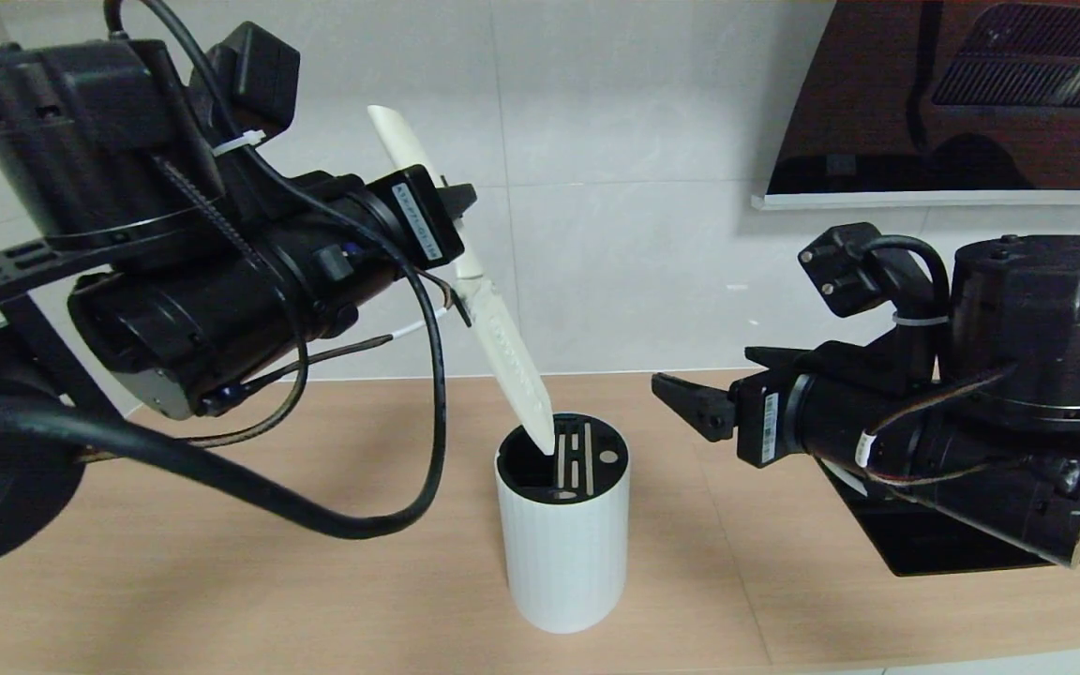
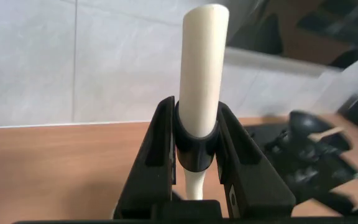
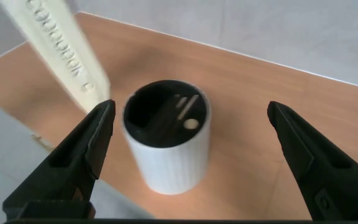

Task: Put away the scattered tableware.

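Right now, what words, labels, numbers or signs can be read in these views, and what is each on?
Nothing can be quoted with confidence.
knife blade: a row of lettering, blurred in the right wrist view, too small in the head view.
left-arm sticker, on the left gripper: print too small.
right-arm sticker, on the right gripper: print too small.
white holder: no text.

Left arm raised high, wrist angled down and inward. Left gripper (image 1: 454, 204) clamped on knife (image 1: 514, 366) handle. Right arm low, roughly level. Right gripper (image 1: 704, 373) jaws spread wide.
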Controlling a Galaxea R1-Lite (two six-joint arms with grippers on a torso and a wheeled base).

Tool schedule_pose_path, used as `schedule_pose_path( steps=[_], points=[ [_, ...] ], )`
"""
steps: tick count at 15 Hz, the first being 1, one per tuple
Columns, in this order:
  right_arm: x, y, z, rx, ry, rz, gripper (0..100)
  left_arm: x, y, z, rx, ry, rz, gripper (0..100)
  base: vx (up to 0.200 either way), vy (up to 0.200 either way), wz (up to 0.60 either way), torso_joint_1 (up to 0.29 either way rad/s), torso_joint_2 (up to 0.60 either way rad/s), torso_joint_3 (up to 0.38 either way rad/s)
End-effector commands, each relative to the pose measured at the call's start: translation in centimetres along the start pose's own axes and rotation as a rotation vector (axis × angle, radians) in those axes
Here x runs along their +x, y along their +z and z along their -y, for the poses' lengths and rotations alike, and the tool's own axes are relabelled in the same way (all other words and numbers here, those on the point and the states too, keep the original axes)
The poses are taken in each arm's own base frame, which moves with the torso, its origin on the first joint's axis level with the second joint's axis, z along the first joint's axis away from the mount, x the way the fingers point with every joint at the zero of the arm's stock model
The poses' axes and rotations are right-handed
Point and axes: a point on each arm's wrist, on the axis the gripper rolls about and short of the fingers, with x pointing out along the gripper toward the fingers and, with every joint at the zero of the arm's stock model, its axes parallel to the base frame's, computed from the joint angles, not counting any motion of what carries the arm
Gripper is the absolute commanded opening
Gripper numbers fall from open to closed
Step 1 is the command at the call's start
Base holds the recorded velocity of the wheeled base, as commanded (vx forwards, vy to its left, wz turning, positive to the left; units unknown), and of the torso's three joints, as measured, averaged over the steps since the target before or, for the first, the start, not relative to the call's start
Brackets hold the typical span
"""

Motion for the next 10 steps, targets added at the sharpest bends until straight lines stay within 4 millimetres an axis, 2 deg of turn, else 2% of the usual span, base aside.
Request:
schedule_pose_path(
  steps=[1, 3, 5, 10],
  points=[
    [-0.2, 0.2, 0.2, -0.003, -0.007, 0.009, 100, 1.4, -1.4, -0.3, 0.028, 0.052, 0.017, 0, 0.0, 0.0, 0.0, 0.0, 0.0, 0.0],
    [-0.2, 0.0, 0.2, -0.006, -0.007, 0.002, 100, 2.7, -2.5, -0.6, 0.12, 0.151, 0.066, 0, 0.0, 0.0, 0.0, 0.0, 0.0, 0.0],
    [0.0, -0.1, 0.2, -0.007, -0.009, -0.002, 100, 3.2, -3.9, -0.5, 0.15, 0.147, 0.099, 0, 0.0, 0.0, 0.0, 0.0, 0.0, 0.0],
    [0.0, -0.2, 0.2, -0.008, -0.008, -0.006, 100, 4.7, -7.4, -0.3, 0.191, 0.166, 0.033, 0, 0.0, 0.0, 0.0, 0.0, 0.0, 0.0]
  ],
)
